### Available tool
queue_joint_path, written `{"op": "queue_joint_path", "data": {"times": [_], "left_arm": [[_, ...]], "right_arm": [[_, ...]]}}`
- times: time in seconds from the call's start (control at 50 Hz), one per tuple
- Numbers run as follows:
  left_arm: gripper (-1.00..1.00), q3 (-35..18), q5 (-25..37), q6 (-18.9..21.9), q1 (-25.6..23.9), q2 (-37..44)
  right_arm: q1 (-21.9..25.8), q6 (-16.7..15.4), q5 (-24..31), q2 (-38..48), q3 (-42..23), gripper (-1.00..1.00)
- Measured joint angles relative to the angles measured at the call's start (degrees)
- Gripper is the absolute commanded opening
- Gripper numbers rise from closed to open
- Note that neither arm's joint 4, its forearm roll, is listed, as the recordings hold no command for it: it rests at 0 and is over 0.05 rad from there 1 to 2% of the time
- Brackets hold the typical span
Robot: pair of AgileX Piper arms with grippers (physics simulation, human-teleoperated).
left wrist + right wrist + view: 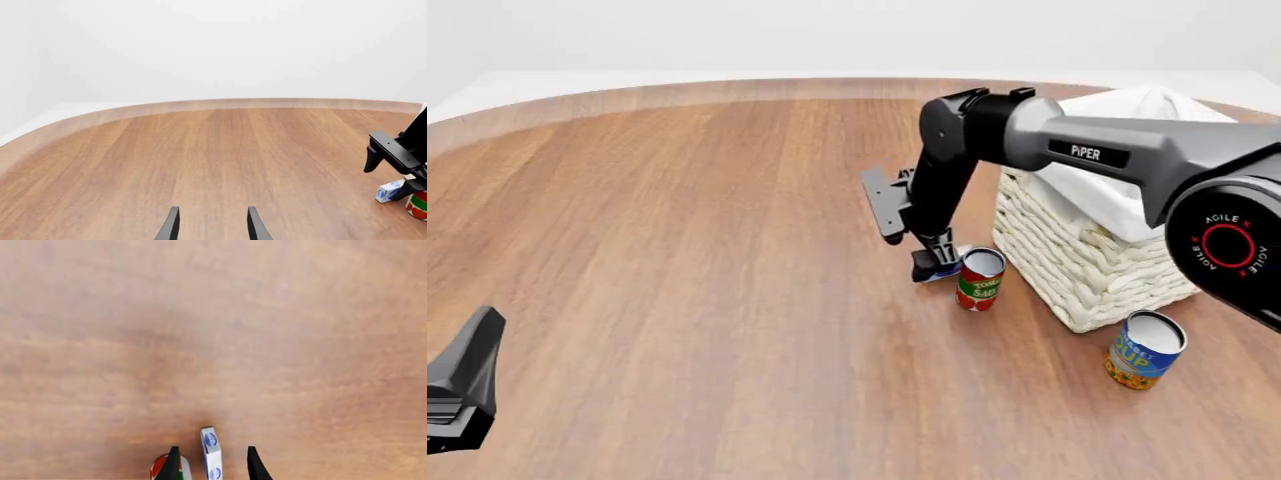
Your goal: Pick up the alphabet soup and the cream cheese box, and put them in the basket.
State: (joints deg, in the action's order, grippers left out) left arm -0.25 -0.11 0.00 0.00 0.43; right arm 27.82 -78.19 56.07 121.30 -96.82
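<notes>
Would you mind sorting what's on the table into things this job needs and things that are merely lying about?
Needed for the job:
- alphabet soup, standing near the basket's corner
- cream cheese box, on edge between the open right pincer fingers
- basket, nothing visibly in it yet

Merely lying about:
- tomato sauce can, upright beside the cream cheese box

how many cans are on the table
2. The tomato sauce can stands just left of the basket, beside the right gripper and the cream cheese box. The alphabet soup stands near the basket's front corner. None seems hidden.
</notes>
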Motion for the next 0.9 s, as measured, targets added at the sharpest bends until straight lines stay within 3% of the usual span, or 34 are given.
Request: {"op": "queue_joint_path", "data": {"times": [0.9], "left_arm": [[1.00, 0.0, 0.0, 0.0, 0.0, 0.0]], "right_arm": [[-1.8, -1.8, 1.5, 3.8, -2.1, 1.00]]}}
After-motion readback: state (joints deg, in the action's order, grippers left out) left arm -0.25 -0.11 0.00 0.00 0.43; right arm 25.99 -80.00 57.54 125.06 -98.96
